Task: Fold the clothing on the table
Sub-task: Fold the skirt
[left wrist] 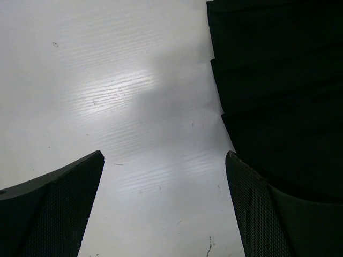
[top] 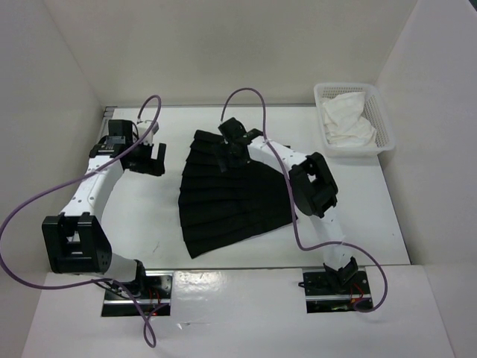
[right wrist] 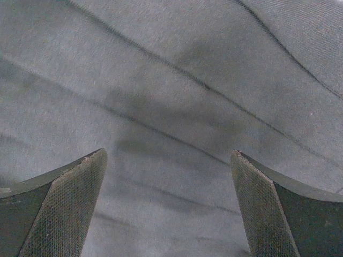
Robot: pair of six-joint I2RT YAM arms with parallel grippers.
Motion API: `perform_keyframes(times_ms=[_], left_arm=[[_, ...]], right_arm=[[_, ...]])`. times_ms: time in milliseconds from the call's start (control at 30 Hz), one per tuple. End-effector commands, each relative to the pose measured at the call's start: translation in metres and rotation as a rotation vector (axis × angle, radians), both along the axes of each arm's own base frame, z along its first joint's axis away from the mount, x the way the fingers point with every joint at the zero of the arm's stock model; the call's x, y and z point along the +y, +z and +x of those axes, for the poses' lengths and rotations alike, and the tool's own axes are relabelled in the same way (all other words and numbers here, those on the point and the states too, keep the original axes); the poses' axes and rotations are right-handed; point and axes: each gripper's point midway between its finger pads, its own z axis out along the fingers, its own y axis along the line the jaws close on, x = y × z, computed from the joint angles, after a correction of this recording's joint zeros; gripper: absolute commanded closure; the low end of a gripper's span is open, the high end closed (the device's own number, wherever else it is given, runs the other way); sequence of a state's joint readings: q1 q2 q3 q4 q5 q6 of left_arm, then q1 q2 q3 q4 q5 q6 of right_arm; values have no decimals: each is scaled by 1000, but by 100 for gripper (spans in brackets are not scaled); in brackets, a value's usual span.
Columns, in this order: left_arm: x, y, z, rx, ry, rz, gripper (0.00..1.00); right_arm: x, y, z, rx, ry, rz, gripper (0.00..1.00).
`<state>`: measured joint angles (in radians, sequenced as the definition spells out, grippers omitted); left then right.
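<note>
The clothing (top: 231, 198) is a black pleated garment spread flat in a fan shape on the white table (top: 149, 224). My left gripper (top: 153, 159) hangs open just left of the garment's upper left edge. In the left wrist view its open gripper (left wrist: 165, 155) frames bare table (left wrist: 118, 96), with the dark clothing (left wrist: 278, 80) along the right side beside the right finger. My right gripper (top: 231, 145) is over the garment's narrow top end. In the right wrist view that gripper (right wrist: 169, 152) stands open above the pleats (right wrist: 171, 80), with nothing between the fingers.
A white plastic basket (top: 381, 112) holding crumpled white cloth (top: 344, 119) sits at the table's back right corner. White walls enclose the table on the left, back and right. Purple cables loop from both arms over the near side.
</note>
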<state>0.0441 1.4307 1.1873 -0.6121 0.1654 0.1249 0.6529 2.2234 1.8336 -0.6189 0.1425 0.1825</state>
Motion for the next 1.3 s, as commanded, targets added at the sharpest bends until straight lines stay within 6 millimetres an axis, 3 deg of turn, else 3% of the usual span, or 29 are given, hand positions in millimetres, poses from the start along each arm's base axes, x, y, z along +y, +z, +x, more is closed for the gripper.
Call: perform_keyframes(times_ms=[0,167,200,267,467,833,1167,1200,1267], left_arm=[[-1,10,7,-55,-10,-44,0],[-1,8,7,-58,-17,-38,0],[1,5,5,-48,-8,-28,0],[1,6,7,-57,-8,-27,0],[3,2,5,-48,-2,-21,0],[3,5,4,-57,-2,-20,0],[1,8,4,-67,-8,-26,0],[1,8,4,-67,-8,-26,0],[1,8,4,-67,-8,-26,0]], right_arm=[[-1,18,25,-55,-97,45,1],[-4,22,46,-59,-145,105,1],[-15,15,54,-50,-166,110,1],[-19,24,66,-67,-204,139,1],[-32,-6,79,-16,-236,109,1],[-45,-37,57,65,-224,38,1],[-72,-22,43,20,-283,-29,1],[-76,-31,37,42,-283,-46,1],[-81,-28,33,37,-281,-61,1]])
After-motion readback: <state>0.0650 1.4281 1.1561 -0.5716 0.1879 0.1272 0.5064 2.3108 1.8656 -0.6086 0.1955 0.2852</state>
